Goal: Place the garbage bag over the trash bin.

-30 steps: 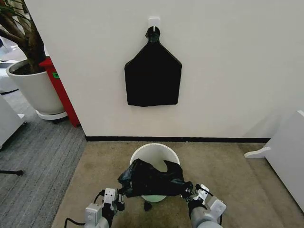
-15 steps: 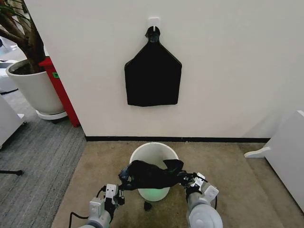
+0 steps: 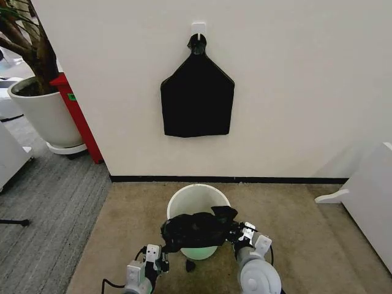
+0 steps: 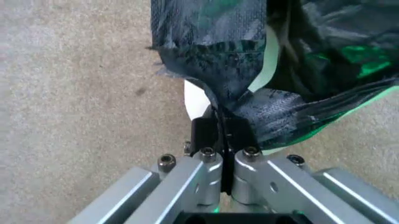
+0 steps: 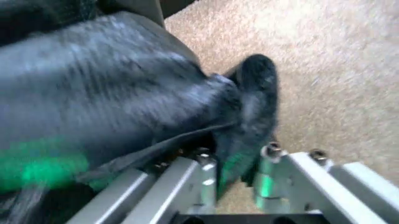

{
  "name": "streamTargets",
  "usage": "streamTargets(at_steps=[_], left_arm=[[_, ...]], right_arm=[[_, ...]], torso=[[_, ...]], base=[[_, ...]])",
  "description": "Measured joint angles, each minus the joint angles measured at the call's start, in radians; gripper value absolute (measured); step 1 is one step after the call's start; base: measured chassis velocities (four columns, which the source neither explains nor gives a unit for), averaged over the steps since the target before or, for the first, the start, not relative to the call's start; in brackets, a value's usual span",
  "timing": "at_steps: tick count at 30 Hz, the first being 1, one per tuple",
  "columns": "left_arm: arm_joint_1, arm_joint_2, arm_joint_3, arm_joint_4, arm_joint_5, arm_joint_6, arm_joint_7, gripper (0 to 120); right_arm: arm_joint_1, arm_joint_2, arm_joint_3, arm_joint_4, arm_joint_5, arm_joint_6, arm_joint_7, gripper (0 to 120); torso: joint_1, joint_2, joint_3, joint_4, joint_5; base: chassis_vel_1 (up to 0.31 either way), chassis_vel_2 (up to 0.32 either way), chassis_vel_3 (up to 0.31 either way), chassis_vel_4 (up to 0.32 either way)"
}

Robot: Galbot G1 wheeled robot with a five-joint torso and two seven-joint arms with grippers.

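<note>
The pale round trash bin (image 3: 197, 199) stands on the carpet by the wall. A glossy black garbage bag (image 3: 197, 230) is stretched across the near half of its mouth, held between both grippers. My left gripper (image 3: 163, 248) is shut on the bag's left edge; in the left wrist view the black fingers (image 4: 221, 133) pinch a twisted fold of the garbage bag (image 4: 212, 51) beside the bin's white rim (image 4: 194, 100). My right gripper (image 3: 240, 233) is shut on the right edge; the garbage bag (image 5: 112, 107) bunches between its fingers (image 5: 240, 170).
A flat black bundle (image 3: 197, 98) hangs from a wall hook above the bin. A white plant pot (image 3: 43, 113) and a red panel (image 3: 78, 116) stand at the left. A white object (image 3: 367, 196) sits at the right. A small dark item (image 3: 190, 266) lies before the bin.
Both grippers have moved down and closer together, carrying the bag farther over the bin's mouth. The bag is more bunched and lies lower over the rim than a second ago.
</note>
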Motion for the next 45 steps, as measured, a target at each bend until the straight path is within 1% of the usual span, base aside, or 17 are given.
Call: streamTargets(at_steps=[2,6,7,12,13,15,17,19,20,24,25,29,31,35,41,42,45], left_arm=[[0.013,0.007,-0.005,-0.013,0.013,0.0,-0.003,0],[0.095,0.045,-0.073,-0.078,0.074,-0.011,-0.013,15],[0.095,0.045,-0.073,-0.078,0.074,-0.011,-0.013,15],[0.132,0.088,-0.114,-0.132,0.1,-0.024,-0.014,36],[0.132,0.088,-0.114,-0.132,0.1,-0.024,-0.014,36],[0.145,0.103,-0.125,-0.153,0.102,-0.025,-0.016,47],[0.153,0.106,-0.128,-0.162,0.102,-0.025,-0.017,52],[0.181,0.107,-0.132,-0.174,0.109,-0.028,-0.018,63],[0.181,0.107,-0.132,-0.174,0.109,-0.028,-0.018,63],[0.228,0.102,-0.135,-0.179,0.124,-0.045,-0.015,77],[0.242,0.097,-0.136,-0.175,0.119,-0.076,-0.003,84],[0.245,0.088,-0.139,-0.136,0.104,-0.165,0.036,97],[0.241,0.089,-0.141,-0.128,0.102,-0.191,0.054,99],[0.23,0.101,-0.144,-0.156,0.078,-0.184,0.059,100],[0.206,0.115,-0.144,-0.184,0.065,-0.169,0.058,100],[0.204,0.116,-0.144,-0.186,0.064,-0.166,0.058,100],[0.204,0.112,-0.144,-0.192,0.064,-0.161,0.057,100]], right_arm=[[-0.013,-0.006,0.0,0.014,-0.017,-0.001,0.002,13],[-0.084,-0.03,0.006,0.076,-0.116,0.002,0.002,30],[-0.084,-0.03,0.006,0.076,-0.116,0.002,0.002,30],[-0.138,-0.037,0.02,0.124,-0.159,0.008,-0.001,50],[-0.138,-0.037,0.02,0.124,-0.159,0.008,-0.001,50],[-0.164,-0.037,0.027,0.139,-0.171,0.012,-0.001,62],[-0.178,-0.037,0.032,0.145,-0.179,0.015,-0.002,65],[-0.211,-0.036,0.042,0.16,-0.188,0.019,-0.011,77],[-0.211,-0.036,0.042,0.16,-0.188,0.019,-0.011,77],[-0.245,-0.032,0.049,0.173,-0.201,0.028,-0.026,91],[-0.257,-0.03,0.049,0.178,-0.208,0.035,-0.035,97],[-0.288,-0.033,0.058,0.201,-0.211,0.051,-0.068,100],[-0.306,-0.037,0.062,0.22,-0.217,0.058,-0.088,100],[-0.331,-0.055,0.072,0.237,-0.235,0.06,-0.11,100],[-0.335,-0.076,0.097,0.188,-0.244,0.062,-0.161,100],[-0.334,-0.075,0.098,0.191,-0.211,0.062,-0.167,100],[-0.322,-0.053,0.126,0.242,0.073,0.035,-0.163,100]], torso=[[0.0,0.0,0.0,0.0,0.0001],[0.0,0.0,0.0,0.0,0.0002],[0.0,0.0,0.0,0.0,0.0002],[0.0,0.0,0.0,-0.0001,0.0001],[0.0,0.0,0.0,-0.0001,0.0001],[0.0,0.0,0.0,-0.0001,0.0001],[0.0,0.0,0.0,-0.0002,0.0001],[0.0,0.0,0.0,-0.0001,-0.0001],[0.0,0.0,0.0,-0.0001,-0.0001],[0.0,0.0,0.0,0.0,0.0],[0.0,0.0,0.0,0.0,0.0001],[0.0,0.0,0.0,0.0,-0.0001],[0.0,0.0,0.0,0.0,-0.0001],[0.0,0.0,0.0,0.0,0.0],[0.0,0.0,0.0,-0.0002,0.0002],[0.0,0.0,0.0,-0.0001,0.0002],[0.0,0.0,0.0,0.0001,0.0001]], base=[[0.0,0.0,0.0,0.0],[0.0,0.0,0.0,0.0],[0.0,0.0,0.0,0.0],[0.0,0.0,0.0,0.0],[0.0,0.0,0.0,0.0],[0.0,0.0,0.0,0.0],[0.0,0.0,0.0,0.0],[0.0,0.0,0.0,0.0],[0.0,0.0,0.0,0.0],[0.0,0.0,0.0,0.0],[0.0,0.0,0.0,0.0],[0.0,0.0,0.0,0.0],[0.0,0.0,0.0,0.0],[0.0,0.0,0.0,0.0],[0.0,0.0,0.0,0.0],[0.0,0.0,0.0,0.0],[0.0,0.0,0.0,0.0]])
